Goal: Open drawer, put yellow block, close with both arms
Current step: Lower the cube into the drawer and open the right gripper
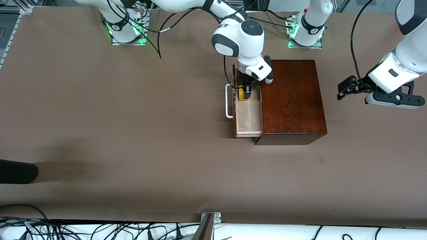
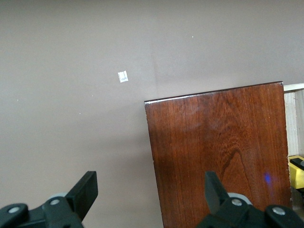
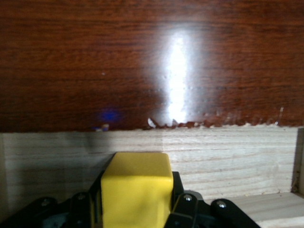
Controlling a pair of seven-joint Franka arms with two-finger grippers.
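The drawer (image 1: 248,115) is pulled out of the mahogany box (image 1: 292,100), its white bar handle (image 1: 228,101) toward the right arm's end. My right gripper (image 1: 244,93) is down in the drawer's end farther from the front camera, shut on the yellow block (image 1: 241,94). In the right wrist view the block (image 3: 137,190) sits between the fingers, against the pale tray wall (image 3: 228,152). My left gripper (image 1: 343,90) is open and empty, in the air off the box's end toward the left arm's side; its fingers (image 2: 85,190) hang high over bare table.
A dark object (image 1: 16,171) lies at the table's edge at the right arm's end. A small pale mark (image 2: 123,76) sits on the brown table (image 1: 133,133). Cables and a metal bracket (image 1: 210,220) line the edge nearest the front camera.
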